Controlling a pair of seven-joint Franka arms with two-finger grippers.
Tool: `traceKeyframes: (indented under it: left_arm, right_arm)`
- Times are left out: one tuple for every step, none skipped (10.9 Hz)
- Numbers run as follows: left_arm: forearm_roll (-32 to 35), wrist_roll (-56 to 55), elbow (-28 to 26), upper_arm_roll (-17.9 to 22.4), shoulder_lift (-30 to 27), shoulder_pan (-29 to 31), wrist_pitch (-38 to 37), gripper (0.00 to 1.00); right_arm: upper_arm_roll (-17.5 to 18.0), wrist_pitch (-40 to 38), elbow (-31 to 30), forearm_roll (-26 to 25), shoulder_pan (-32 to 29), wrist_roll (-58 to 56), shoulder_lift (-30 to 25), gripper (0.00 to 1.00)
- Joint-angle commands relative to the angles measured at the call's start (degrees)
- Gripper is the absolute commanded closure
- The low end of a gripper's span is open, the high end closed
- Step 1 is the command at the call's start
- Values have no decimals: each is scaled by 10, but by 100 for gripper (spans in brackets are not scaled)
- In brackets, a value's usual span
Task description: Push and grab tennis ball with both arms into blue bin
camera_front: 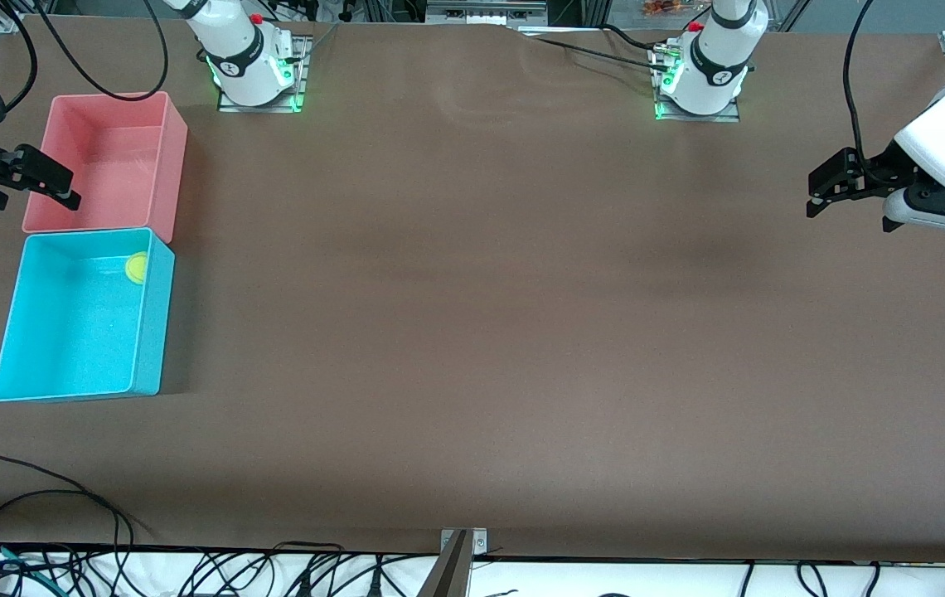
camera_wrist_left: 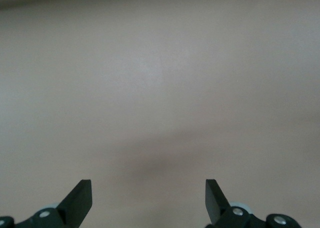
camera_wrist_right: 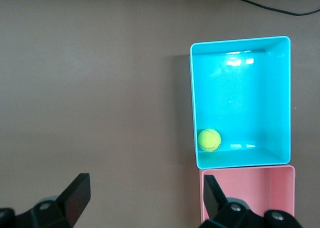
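Right gripper [camera_front: 66,189] hangs open over the pink bin [camera_front: 108,166]; tennis ball [camera_front: 137,268] lies in the adjacent blue bin [camera_front: 75,390]. Left gripper [camera_front: 814,196] waits open, well apart.

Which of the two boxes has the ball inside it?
The bright blue plastic bin holds the small yellow-green tennis ball, in a corner. The pink plastic bin beside it holds nothing.
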Motion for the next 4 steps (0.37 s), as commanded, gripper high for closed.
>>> traceKeyframes:
  left_arm:
    - [-4,-3,9,-1,2,1,-11,0]
    - [-4,-3,10,-1,2,1,-11,0]
    - [-4,-3,10,-2,2,1,-11,0]
    - [-4,-3,10,-2,2,1,-11,0]
  right_arm:
    - [-2,-12,11,5,-1,-10,0,0]
    - [-2,-12,12,6,-1,-11,-1,0]
    - [-2,-12,15,6,-2,-11,0,0]
    - [-2,-12,15,6,-1,-11,-1,0]
